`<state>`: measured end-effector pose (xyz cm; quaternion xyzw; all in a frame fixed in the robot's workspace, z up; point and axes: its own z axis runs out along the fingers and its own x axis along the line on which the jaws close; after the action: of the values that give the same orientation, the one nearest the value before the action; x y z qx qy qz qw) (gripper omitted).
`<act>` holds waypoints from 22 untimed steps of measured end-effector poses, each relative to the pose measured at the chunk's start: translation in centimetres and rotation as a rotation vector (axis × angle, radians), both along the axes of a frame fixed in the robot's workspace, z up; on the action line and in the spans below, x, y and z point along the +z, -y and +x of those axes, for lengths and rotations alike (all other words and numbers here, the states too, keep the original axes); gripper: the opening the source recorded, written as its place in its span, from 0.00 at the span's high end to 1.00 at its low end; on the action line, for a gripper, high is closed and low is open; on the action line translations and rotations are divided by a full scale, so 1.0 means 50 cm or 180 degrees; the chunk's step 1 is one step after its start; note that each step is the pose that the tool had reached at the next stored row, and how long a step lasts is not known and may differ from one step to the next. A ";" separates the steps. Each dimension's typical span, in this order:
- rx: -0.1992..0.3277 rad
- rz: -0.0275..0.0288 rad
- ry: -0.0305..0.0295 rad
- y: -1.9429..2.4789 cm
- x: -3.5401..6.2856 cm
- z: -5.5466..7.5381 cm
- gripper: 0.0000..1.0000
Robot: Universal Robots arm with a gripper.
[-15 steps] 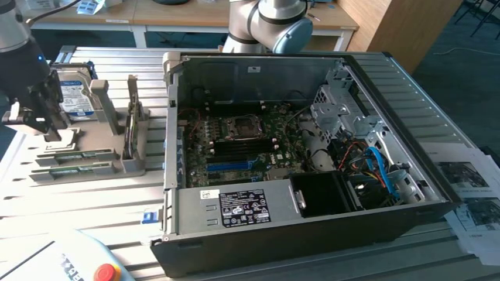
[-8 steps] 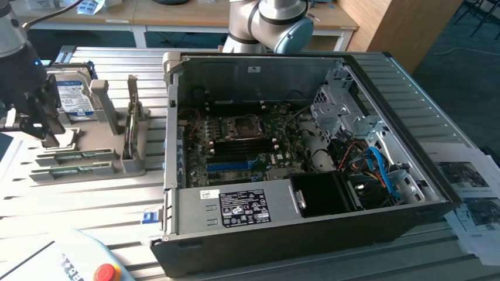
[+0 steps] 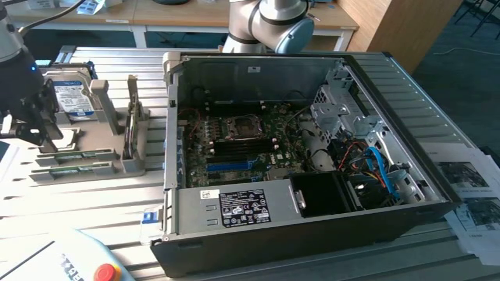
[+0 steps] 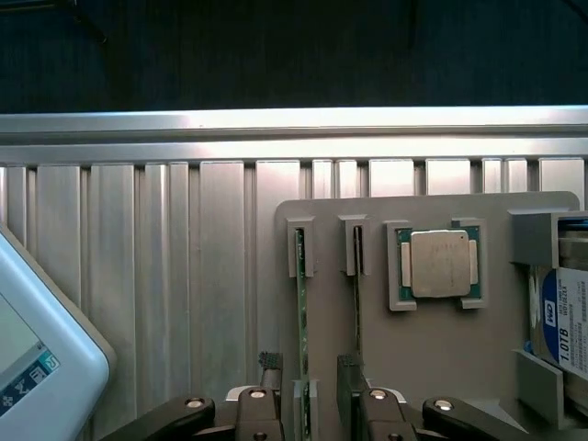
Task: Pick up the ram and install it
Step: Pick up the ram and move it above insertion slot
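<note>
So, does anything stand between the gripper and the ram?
Nothing visible does. The open gripper hangs over the holder, and the ram stands on edge in its slot, uncovered; a second stick stands beside it.

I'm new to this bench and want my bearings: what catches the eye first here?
An open PC case fills the middle of the exterior view, its motherboard exposed. At that view's left a grey holder carries a hard drive, a CPU and two ram sticks, with the open tool poised over the sticks.
</note>
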<state>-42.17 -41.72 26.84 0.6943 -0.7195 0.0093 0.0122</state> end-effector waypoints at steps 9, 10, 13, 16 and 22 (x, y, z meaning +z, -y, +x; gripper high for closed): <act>0.0000 0.0000 0.0000 0.0054 -0.004 0.000 0.63; 0.0000 0.0000 0.0000 0.0053 -0.008 0.000 0.63; 0.0000 0.0000 0.0000 0.0056 -0.019 0.000 0.63; 0.0000 0.0000 0.0000 0.0059 -0.029 0.000 0.63; 0.0000 0.0000 0.0000 0.0061 -0.048 0.000 0.63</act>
<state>-42.17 -42.02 24.42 0.6943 -0.7196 0.0093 0.0122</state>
